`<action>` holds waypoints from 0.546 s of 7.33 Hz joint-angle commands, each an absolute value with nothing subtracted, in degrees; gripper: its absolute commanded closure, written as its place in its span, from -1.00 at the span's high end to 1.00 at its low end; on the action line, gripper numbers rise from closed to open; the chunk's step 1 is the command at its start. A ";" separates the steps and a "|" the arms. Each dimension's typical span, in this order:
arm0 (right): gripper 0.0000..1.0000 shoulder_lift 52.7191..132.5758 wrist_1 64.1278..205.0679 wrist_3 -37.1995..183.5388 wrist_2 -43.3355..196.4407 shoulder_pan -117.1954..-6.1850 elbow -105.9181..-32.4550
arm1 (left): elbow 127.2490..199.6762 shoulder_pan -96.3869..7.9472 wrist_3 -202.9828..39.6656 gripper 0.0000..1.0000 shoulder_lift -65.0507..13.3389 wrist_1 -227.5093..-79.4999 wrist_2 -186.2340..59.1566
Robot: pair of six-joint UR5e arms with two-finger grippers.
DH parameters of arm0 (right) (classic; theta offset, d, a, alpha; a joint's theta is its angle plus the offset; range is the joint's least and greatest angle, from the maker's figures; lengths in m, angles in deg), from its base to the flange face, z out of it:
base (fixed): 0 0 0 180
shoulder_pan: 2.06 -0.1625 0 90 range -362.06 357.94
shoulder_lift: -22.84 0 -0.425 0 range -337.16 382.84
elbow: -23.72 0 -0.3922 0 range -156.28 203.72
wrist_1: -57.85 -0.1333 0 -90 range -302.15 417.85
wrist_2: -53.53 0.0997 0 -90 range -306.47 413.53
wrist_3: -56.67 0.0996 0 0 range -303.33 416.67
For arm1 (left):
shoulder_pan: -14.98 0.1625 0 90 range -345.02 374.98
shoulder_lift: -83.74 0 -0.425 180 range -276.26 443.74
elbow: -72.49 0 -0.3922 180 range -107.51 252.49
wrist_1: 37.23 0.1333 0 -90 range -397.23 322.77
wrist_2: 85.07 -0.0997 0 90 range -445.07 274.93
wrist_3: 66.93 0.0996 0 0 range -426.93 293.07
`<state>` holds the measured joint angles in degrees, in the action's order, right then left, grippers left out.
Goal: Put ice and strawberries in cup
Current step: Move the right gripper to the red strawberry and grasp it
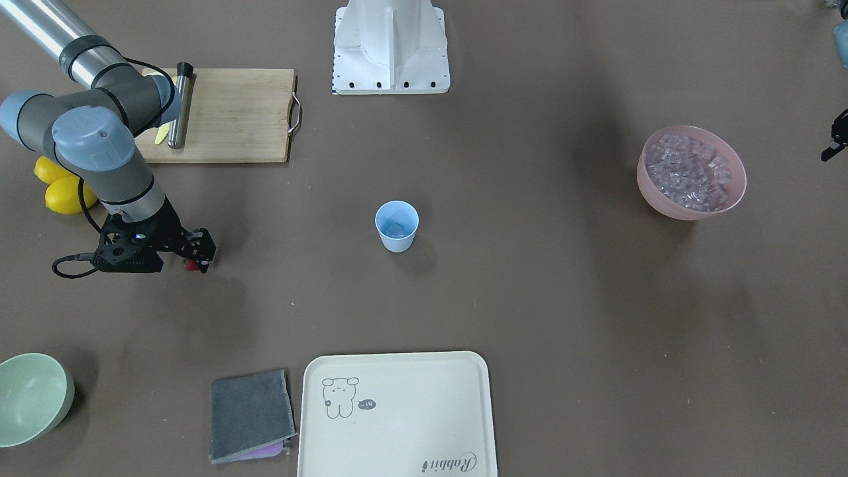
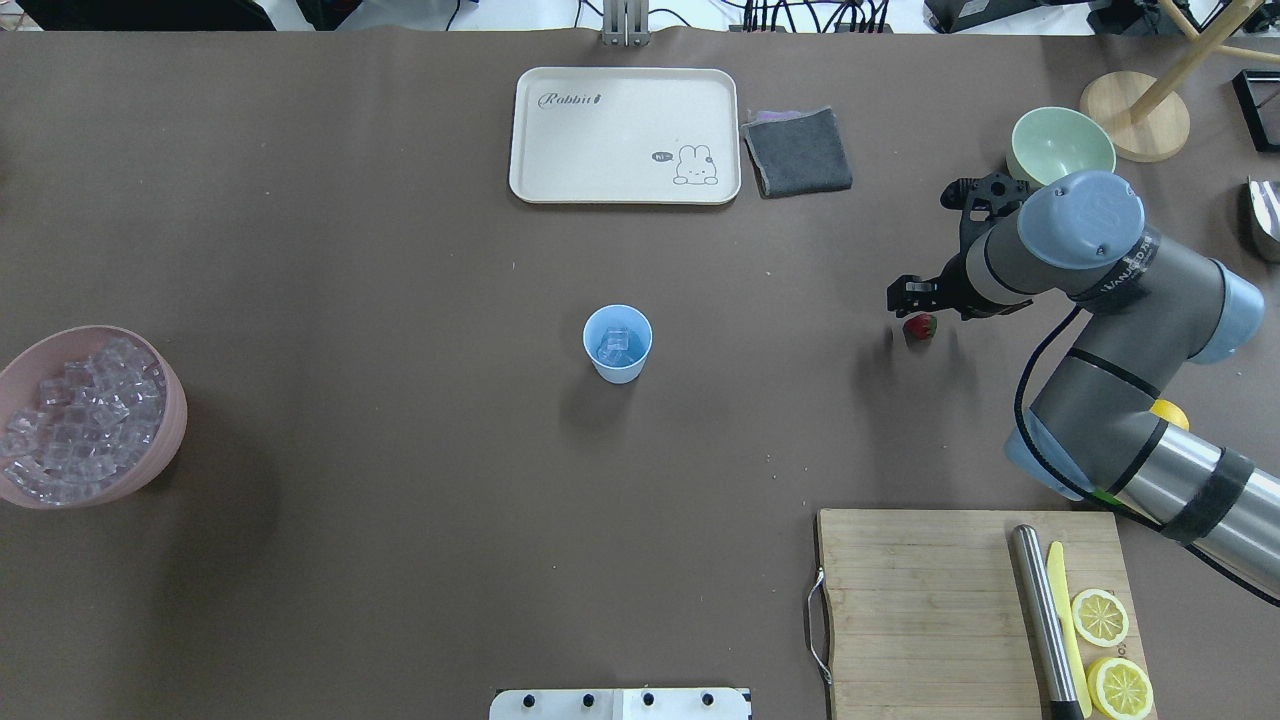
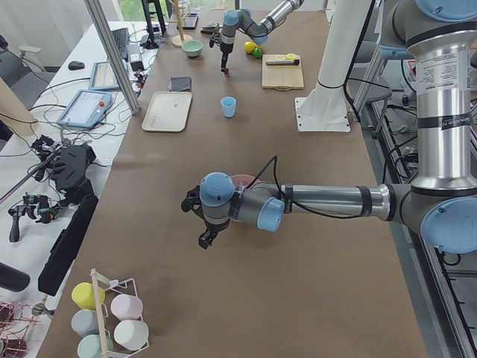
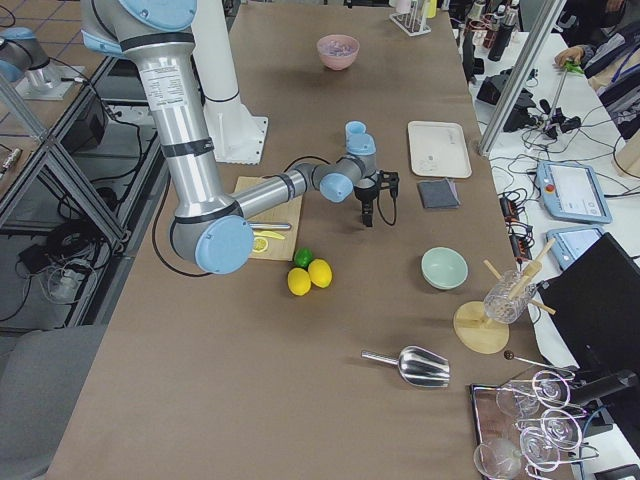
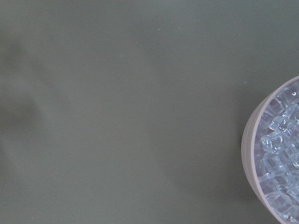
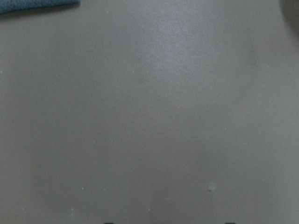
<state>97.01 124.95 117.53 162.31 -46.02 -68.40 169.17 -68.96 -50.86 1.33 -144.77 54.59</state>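
The light-blue cup (image 1: 397, 226) stands mid-table with a few ice cubes (image 2: 615, 345) inside. More ice (image 1: 689, 173) fills the pink bowl (image 2: 175, 420), also at the right edge of the left wrist view (image 5: 280, 154). My right gripper (image 1: 196, 260) points down at the small red strawberry (image 1: 191, 266), which sits at its fingertips and is not yet gripped, low over the table (image 2: 920, 326). The right wrist view shows bare table and an edge of the grey cloth. My left gripper (image 1: 833, 147) is cut off at the frame edge next to the pink bowl; it is open.
A wooden cutting board (image 1: 225, 116) with a metal rod, knife and lemon slices (image 2: 1100, 617) lies behind the right arm. Whole lemons (image 1: 63, 189) sit beside it. A cream tray (image 1: 397, 414), grey cloth (image 1: 250, 414) and pale green bowl (image 1: 30, 397) line the far edge.
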 commanded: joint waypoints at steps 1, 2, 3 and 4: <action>0.45 97.20 124.56 118.62 162.25 -45.22 -68.65 | 169.08 -68.96 -50.93 0.96 1.30 -145.68 54.59; -0.22 97.20 124.47 118.54 162.43 -45.21 -68.65 | 169.08 -68.96 -50.93 0.96 1.38 -145.68 54.59; -0.85 97.28 124.56 118.37 162.43 -45.04 -68.65 | 169.08 -68.96 -50.84 0.96 1.38 -145.68 54.59; -1.00 97.46 124.56 117.85 162.43 -44.95 -68.48 | 169.08 -68.96 -50.84 0.96 1.38 -145.77 54.59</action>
